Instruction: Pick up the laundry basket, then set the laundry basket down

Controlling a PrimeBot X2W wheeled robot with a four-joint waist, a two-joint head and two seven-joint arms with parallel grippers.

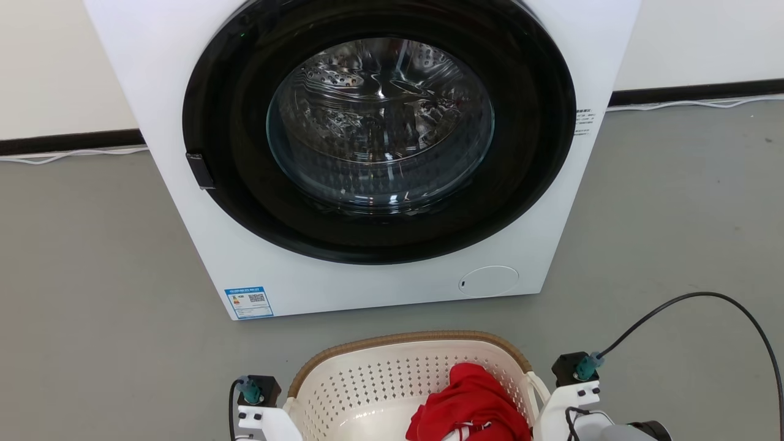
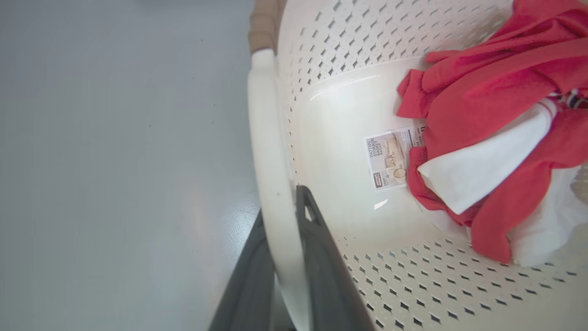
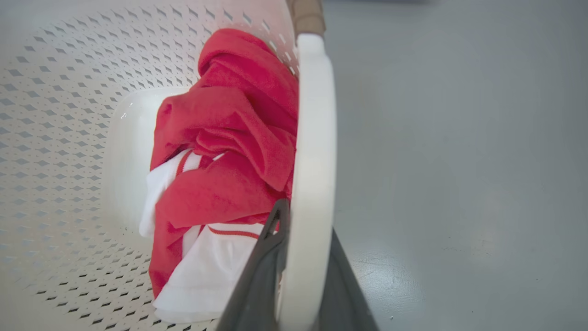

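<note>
The cream-white perforated laundry basket (image 1: 380, 392) with a brown woven-look rim sits at the bottom of the head view, just before the washing machine. A red and white garment (image 1: 471, 398) lies inside, partly covering a small label (image 2: 388, 158). My left gripper (image 2: 280, 202) is shut on the basket's left white loop handle (image 2: 266, 128), one dark finger on each side of it. My right gripper (image 3: 307, 218) is shut the same way on the right loop handle (image 3: 314, 115). Whether the basket rests on the floor, I cannot tell.
A big white washing machine (image 1: 343, 285) with its round dark door (image 1: 380, 122) closed stands close ahead on the grey floor (image 1: 92, 275). White cables (image 1: 61, 156) run along the wall's base. A black cable (image 1: 704, 297) loops from my right wrist.
</note>
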